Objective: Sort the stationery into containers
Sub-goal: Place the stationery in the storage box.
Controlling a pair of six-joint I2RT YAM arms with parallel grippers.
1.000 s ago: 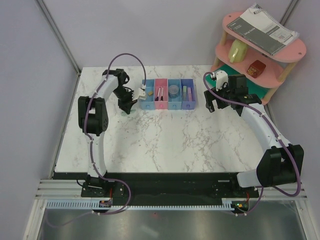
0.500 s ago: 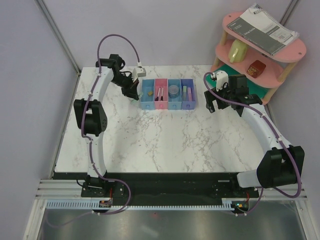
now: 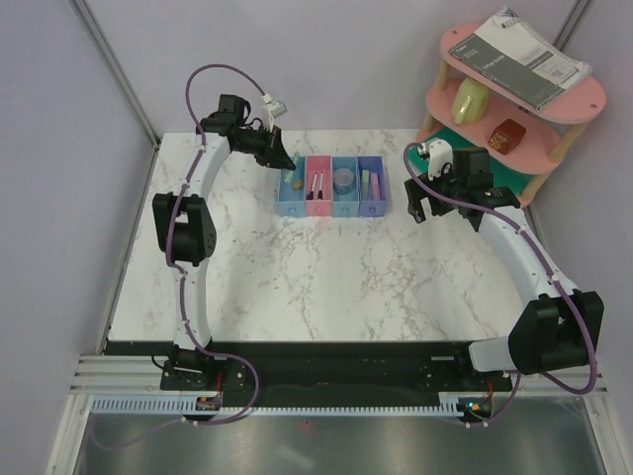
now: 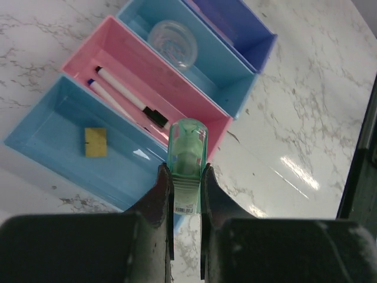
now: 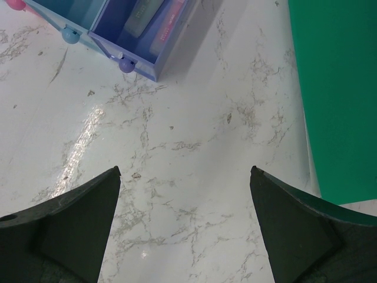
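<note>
My left gripper (image 4: 185,177) is shut on a pale green marker (image 4: 187,150) and holds it above the left light blue tray (image 4: 53,127). In the top view this gripper (image 3: 287,160) hangs over the far left end of the tray row (image 3: 331,208). The left blue tray holds a small yellow square pad (image 4: 95,142). The pink tray holds thin pens (image 4: 126,96). The second blue tray holds a round roll (image 4: 172,38). The purple-blue tray (image 5: 112,44) holds a green marker (image 5: 141,13) and a pink marker (image 5: 168,20). My right gripper (image 5: 184,171) is open and empty over bare marble, right of the trays.
A pink tiered shelf (image 3: 584,99) stands at the back right with a grey spiral notebook (image 3: 519,49) on top. A green mat (image 5: 336,88) lies under it, close to my right gripper. Grey walls border the table at the left and back.
My left gripper has moved from the table left of the trays up toward the back and right, over the left end of the tray row. The right arm has not moved.
</note>
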